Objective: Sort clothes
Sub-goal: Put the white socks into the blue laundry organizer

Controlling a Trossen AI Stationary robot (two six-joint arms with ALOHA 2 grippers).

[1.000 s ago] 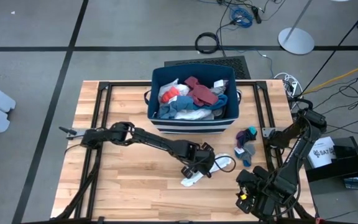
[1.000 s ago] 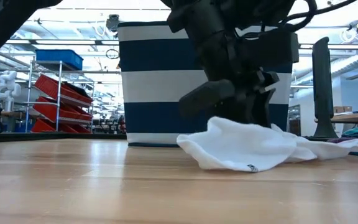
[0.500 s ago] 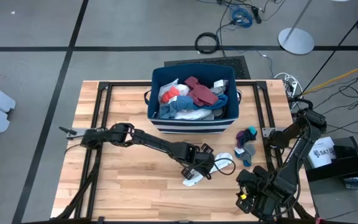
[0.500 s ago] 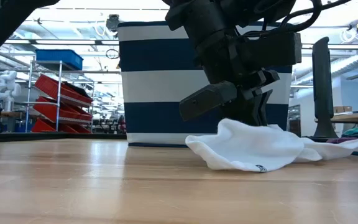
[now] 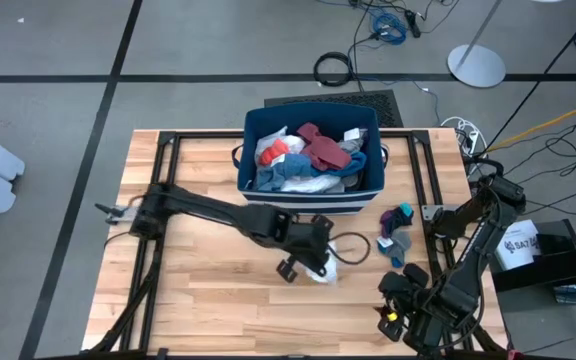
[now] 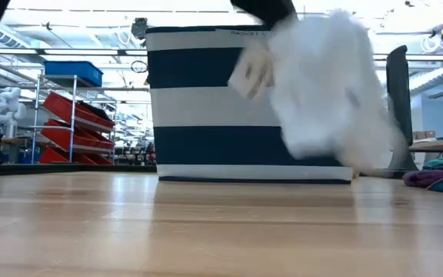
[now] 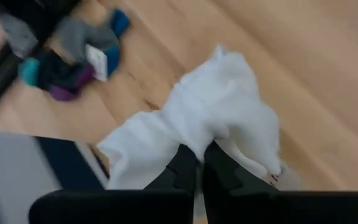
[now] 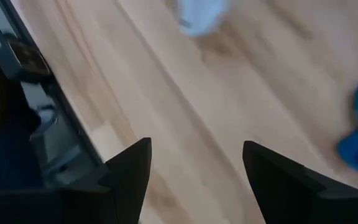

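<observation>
"SA7" can be read on the white bag at the right; a small dark tag seen on the white garment (image 6: 325,85) a second ago is lost in motion blur, and the small label on a sock in the sock pile (image 5: 398,232) is too soft to make out. The left gripper (image 7: 199,163) has its jaws clenched on the white garment, which now hangs clear of the bench (image 5: 198,290), having lain flat before. It sits at about 6 o'clock from the striped bin (image 5: 313,195), which holds more clothes (image 5: 308,155). The right gripper (image 8: 194,168), jaws released, waits at the bench's 5 o'clock corner, fully visible in the high view
</observation>
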